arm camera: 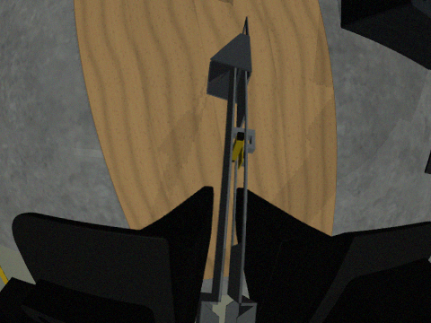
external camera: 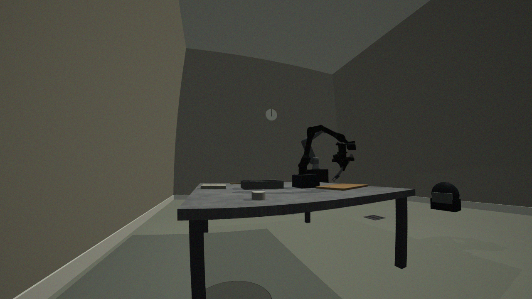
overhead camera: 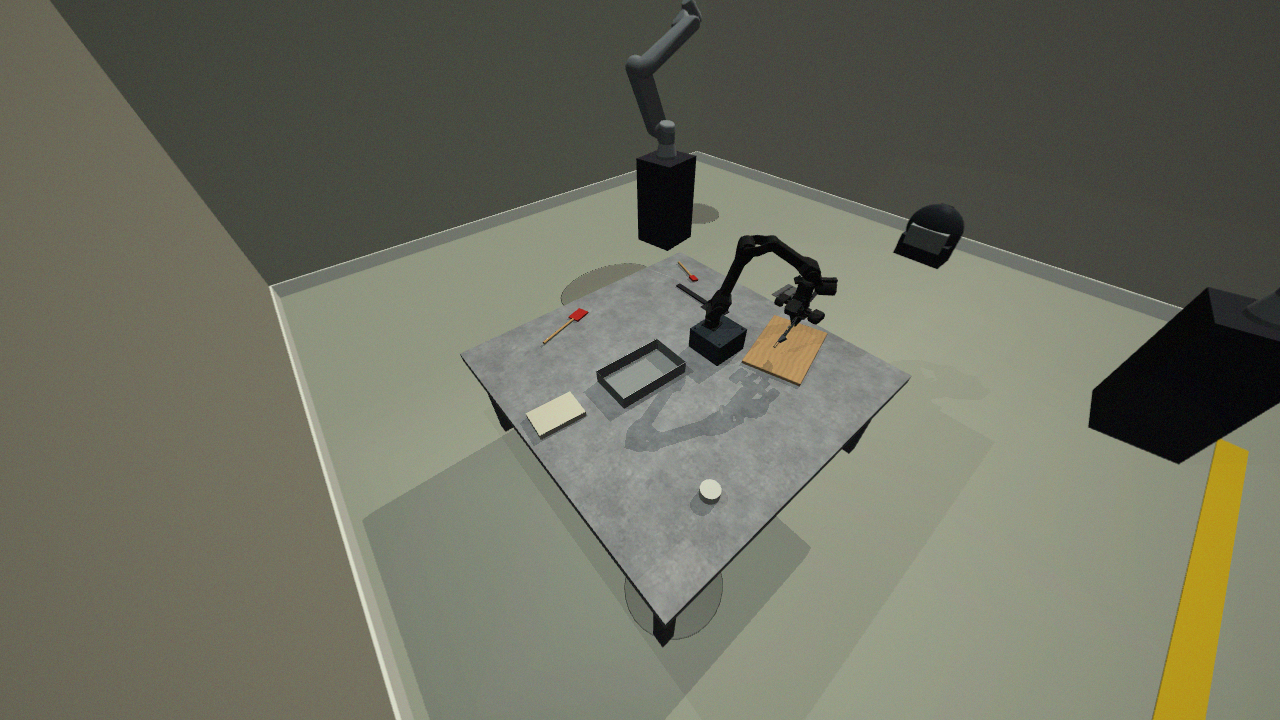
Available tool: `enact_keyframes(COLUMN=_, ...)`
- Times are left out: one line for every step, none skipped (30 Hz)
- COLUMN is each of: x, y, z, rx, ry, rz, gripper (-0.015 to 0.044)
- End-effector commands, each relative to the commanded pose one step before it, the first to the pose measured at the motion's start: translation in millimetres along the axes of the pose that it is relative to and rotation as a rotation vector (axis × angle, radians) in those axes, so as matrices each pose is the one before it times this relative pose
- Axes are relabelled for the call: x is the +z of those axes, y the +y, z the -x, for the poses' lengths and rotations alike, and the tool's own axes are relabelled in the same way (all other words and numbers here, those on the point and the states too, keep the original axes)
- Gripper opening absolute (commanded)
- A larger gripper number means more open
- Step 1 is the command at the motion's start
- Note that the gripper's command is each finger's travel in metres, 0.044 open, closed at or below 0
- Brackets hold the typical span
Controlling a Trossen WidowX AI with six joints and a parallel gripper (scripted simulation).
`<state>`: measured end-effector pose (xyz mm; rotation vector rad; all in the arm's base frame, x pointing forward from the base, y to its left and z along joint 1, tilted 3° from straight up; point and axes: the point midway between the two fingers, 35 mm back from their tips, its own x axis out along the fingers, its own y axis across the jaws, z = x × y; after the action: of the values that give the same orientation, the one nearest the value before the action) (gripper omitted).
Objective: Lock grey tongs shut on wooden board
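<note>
My gripper (overhead camera: pixel 793 322) (external camera: pixel 343 167) (arm camera: pixel 224 196) is shut on the grey tongs (overhead camera: pixel 786 334) (external camera: pixel 337 174) (arm camera: pixel 228 135). Their two arms lie close together, nearly parallel, between my fingers. The tongs slant, with the wedge-shaped end, which looks like the hinge, low and the block-like tips high, near the wrist camera. A yellow piece (arm camera: pixel 238 150) shows between the arms near the low end. The low end hangs above the wooden board (overhead camera: pixel 801 362) (external camera: pixel 347 186) (arm camera: pixel 148 112), not touching it. Whether the lock is engaged cannot be seen. The roasting tin (overhead camera: pixel 654 385) (external camera: pixel 262 185) holds no tongs.
The arm's dark base (overhead camera: pixel 716 341) (external camera: pixel 305 181) stands between tin and board. A cream block (overhead camera: pixel 555 414) (external camera: pixel 213 186) and a white round piece (overhead camera: pixel 709 489) (external camera: pixel 258 195) are on the table. Two red-headed tools (overhead camera: pixel 579 315) (overhead camera: pixel 692 277) and a dark bar (overhead camera: pixel 691 293) lie farther back.
</note>
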<state>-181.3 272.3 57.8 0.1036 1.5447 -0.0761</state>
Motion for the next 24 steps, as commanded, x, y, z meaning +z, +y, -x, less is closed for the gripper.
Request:
enact_keyframes(x=-0.01, y=0.66, z=-7.50, rx=0.00312, ry=-0.00015, rz=-0.0040, gripper=-0.0150)
enact_keyframes(x=-0.06, y=0.07, z=-1.65, rx=0.00000, ry=0.00000, rz=0.0000, gripper=-0.0150)
enact_keyframes(x=-0.05, y=0.06, z=-1.68, rx=0.00000, ry=0.00000, rz=0.0000, gripper=-0.0150)
enact_keyframes(x=-0.05, y=0.05, z=-1.68, rx=0.00000, ry=0.00000, rz=0.0000, gripper=-0.0150)
enact_keyframes(x=-0.04, y=0.05, z=-1.68, rx=0.00000, ry=0.00000, rz=0.0000, gripper=-0.0150)
enact_keyframes(x=-0.03, y=0.04, z=-1.68, rx=0.00000, ry=0.00000, rz=0.0000, gripper=-0.0150)
enact_keyframes(x=-0.03, y=0.03, z=-1.68, rx=0.00000, ry=0.00000, rz=0.0000, gripper=-0.0150)
enact_keyframes(x=-0.02, y=0.02, z=-1.68, rx=0.00000, ry=0.00000, rz=0.0000, gripper=-0.0150)
enact_keyframes(x=-0.01, y=0.02, z=-1.67, rx=0.00000, ry=0.00000, rz=0.0000, gripper=-0.0150)
enact_keyframes(x=-0.01, y=0.01, z=-1.67, rx=0.00000, ry=0.00000, rz=0.0000, gripper=-0.0150)
enact_keyframes(x=0.00, y=0.00, z=-1.67, rx=-0.00001, ry=0.00000, rz=0.0000, gripper=-0.0150)
enact_keyframes(x=0.01, y=-0.01, z=-1.67, rx=-0.00001, ry=-0.00001, rz=0.0000, gripper=-0.0150)
enact_keyframes(x=0.01, y=-0.01, z=-1.67, rx=-0.00001, ry=-0.00001, rz=0.0000, gripper=-0.0150)
enact_keyframes(x=0.02, y=-0.02, z=-1.66, rx=-0.00001, ry=-0.00001, rz=0.0000, gripper=-0.0150)
enact_keyframes(x=0.03, y=-0.03, z=-1.66, rx=-0.00001, ry=-0.00001, rz=0.0000, gripper=-0.0150)
enact_keyframes(x=0.03, y=-0.04, z=-1.66, rx=-0.00001, ry=-0.00001, rz=0.0000, gripper=-0.0150)
enact_keyframes(x=0.04, y=-0.04, z=-1.66, rx=-0.00001, ry=-0.00001, rz=0.0000, gripper=-0.0150)
enact_keyframes(x=0.05, y=-0.05, z=-1.65, rx=-0.00001, ry=-0.00001, rz=0.0000, gripper=-0.0150)
enact_keyframes(x=0.05, y=-0.06, z=-1.65, rx=-0.00001, ry=-0.00001, rz=0.0000, gripper=-0.0150)
enact_keyframes(x=0.06, y=-0.07, z=-1.65, rx=-0.00001, ry=-0.00001, rz=0.0000, gripper=-0.0150)
enact_keyframes(x=0.07, y=-0.07, z=-1.65, rx=-0.00001, ry=-0.00001, rz=0.0000, gripper=-0.0150)
enact_keyframes(x=0.07, y=-0.08, z=-1.64, rx=-0.00001, ry=-0.00001, rz=0.0000, gripper=-0.0150)
enact_keyframes(x=0.08, y=-0.09, z=-1.64, rx=-0.00002, ry=-0.00001, rz=0.0000, gripper=-0.0150)
enact_keyframes(x=0.08, y=-0.09, z=-1.64, rx=-0.00002, ry=-0.00001, rz=0.0000, gripper=-0.0150)
